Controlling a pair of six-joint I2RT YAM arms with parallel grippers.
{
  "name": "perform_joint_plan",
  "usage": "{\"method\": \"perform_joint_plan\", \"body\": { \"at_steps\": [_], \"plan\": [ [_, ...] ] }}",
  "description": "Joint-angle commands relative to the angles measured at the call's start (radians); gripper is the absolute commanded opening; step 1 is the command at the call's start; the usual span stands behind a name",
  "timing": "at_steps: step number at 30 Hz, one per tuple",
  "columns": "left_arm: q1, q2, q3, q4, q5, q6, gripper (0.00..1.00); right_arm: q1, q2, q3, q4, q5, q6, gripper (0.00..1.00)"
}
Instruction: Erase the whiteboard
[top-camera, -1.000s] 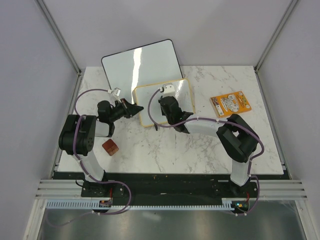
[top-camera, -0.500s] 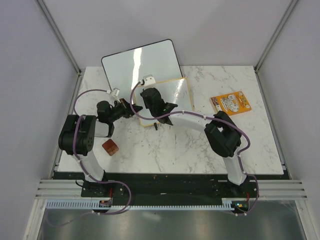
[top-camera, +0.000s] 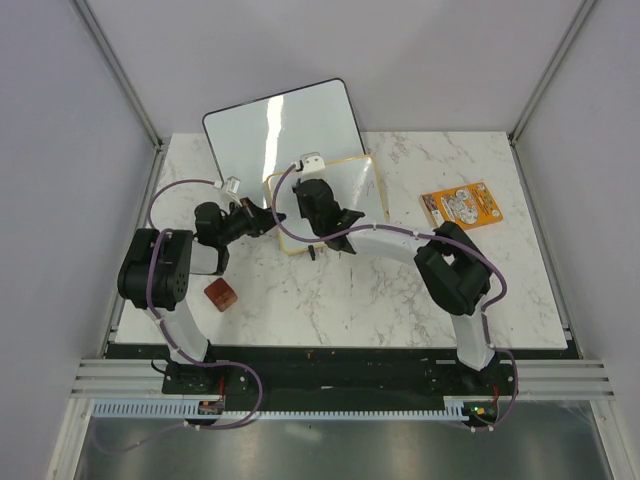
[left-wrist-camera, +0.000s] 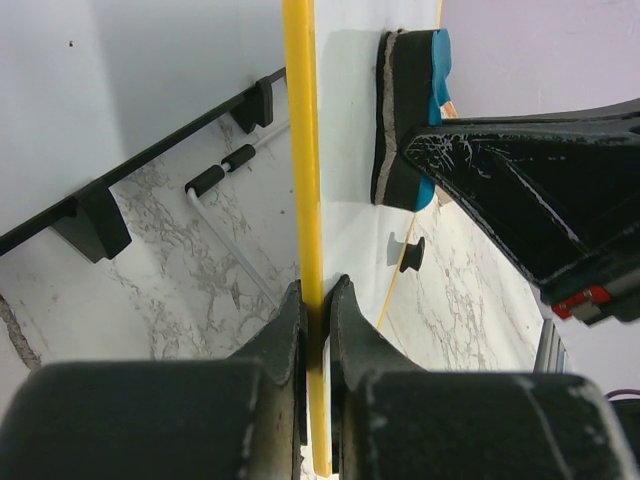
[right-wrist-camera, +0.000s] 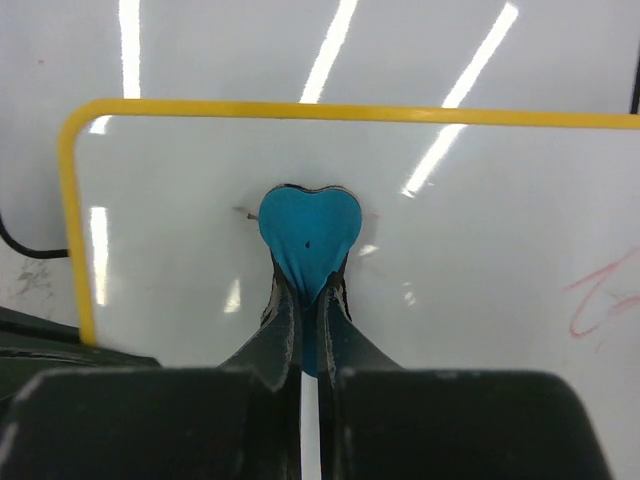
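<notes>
The whiteboard (top-camera: 362, 190), small and yellow-framed, stands tilted at the table's back centre. My left gripper (top-camera: 268, 222) is shut on its left edge, and in the left wrist view the fingers (left-wrist-camera: 316, 295) pinch the yellow frame (left-wrist-camera: 298, 150). My right gripper (top-camera: 305, 205) is shut on a blue heart-shaped eraser (right-wrist-camera: 308, 230). It presses the eraser's felt pad (left-wrist-camera: 385, 120) flat against the board's face near the upper left corner. A faint red scribble (right-wrist-camera: 600, 300) shows on the whiteboard (right-wrist-camera: 480, 220) to the right of the eraser.
A larger black-framed whiteboard (top-camera: 280, 125) leans behind the small one, its black foot (left-wrist-camera: 90, 220) on the marble. A brown block (top-camera: 221, 294) lies by the left arm. An orange packet (top-camera: 460, 207) lies at the right.
My right gripper has swept the eraser leftward across the board from its middle, then come back slightly to the right. The left gripper has kept its grip on the frame.
</notes>
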Motion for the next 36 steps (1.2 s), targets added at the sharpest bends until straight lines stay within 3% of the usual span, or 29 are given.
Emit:
{"method": "perform_joint_plan", "body": {
  "at_steps": [1, 8, 21, 27, 36],
  "plan": [
    [-0.004, 0.007, -0.014, -0.006, -0.015, 0.102, 0.02, -0.137, -0.04, -0.136, -0.067, 0.025, 0.046, 0.0],
    [-0.006, 0.01, -0.012, -0.005, -0.015, 0.101, 0.02, -0.147, -0.094, -0.208, -0.018, -0.021, 0.015, 0.0],
    [-0.006, 0.01, -0.014, 0.0, -0.009, 0.101, 0.02, 0.089, 0.019, -0.064, 0.021, -0.062, -0.037, 0.0],
    [-0.006, 0.009, -0.017, 0.006, -0.009, 0.099, 0.02, 0.094, 0.074, 0.085, -0.027, -0.039, -0.04, 0.0],
    [-0.004, 0.007, -0.02, 0.006, -0.009, 0.097, 0.02, 0.021, 0.082, 0.139, -0.105, 0.012, -0.055, 0.0]
  ]
}}
